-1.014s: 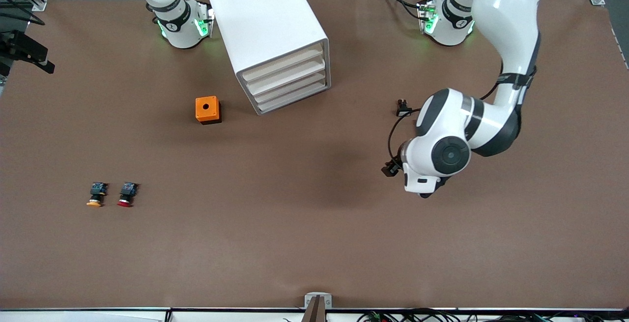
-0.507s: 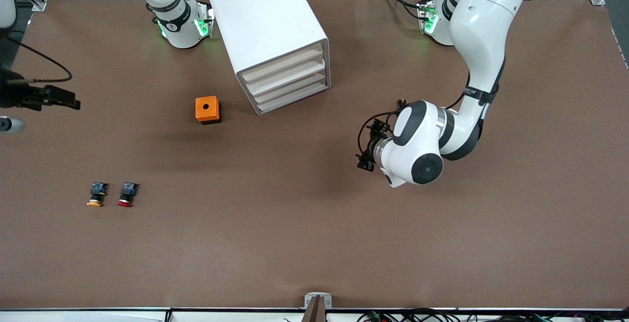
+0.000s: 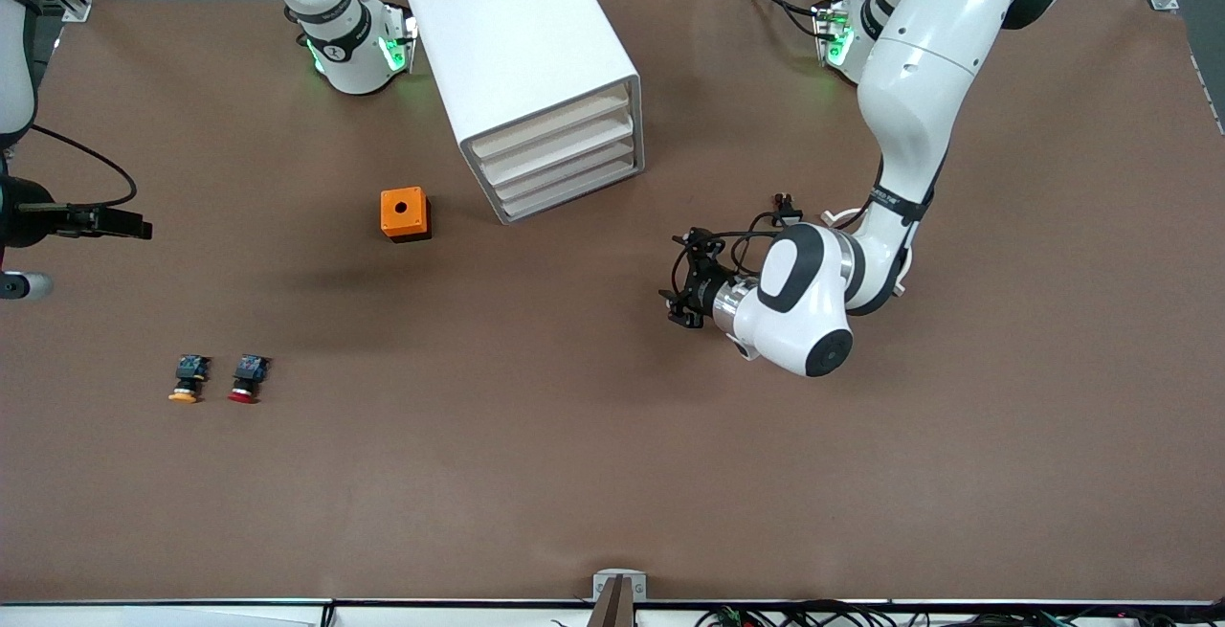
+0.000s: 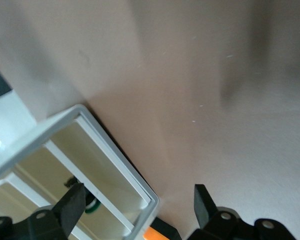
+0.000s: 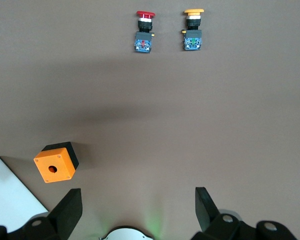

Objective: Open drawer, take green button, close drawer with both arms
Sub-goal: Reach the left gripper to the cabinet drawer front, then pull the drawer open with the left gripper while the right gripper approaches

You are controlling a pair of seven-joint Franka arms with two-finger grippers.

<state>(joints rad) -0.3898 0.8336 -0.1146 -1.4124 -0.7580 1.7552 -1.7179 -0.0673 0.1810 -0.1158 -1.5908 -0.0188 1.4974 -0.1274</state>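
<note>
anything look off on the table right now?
Nothing spilled or damaged. The cabinet sits skewed to the table edge, all four drawers shut. The orange-capped button and red-capped button lie on their sides, side by side. The left tool is open, facing the cabinet front.

Orange box (image 3: 406,213) near the cabinet — orange-capped button (image 3: 189,379) beside red-capped button (image 3: 249,378).

We note open table (image 3: 593,436) before the cabinet (image 3: 522,53); only the orange box (image 3: 405,213) stands near it. Two buttons (image 3: 218,379) sit side by side.
</note>
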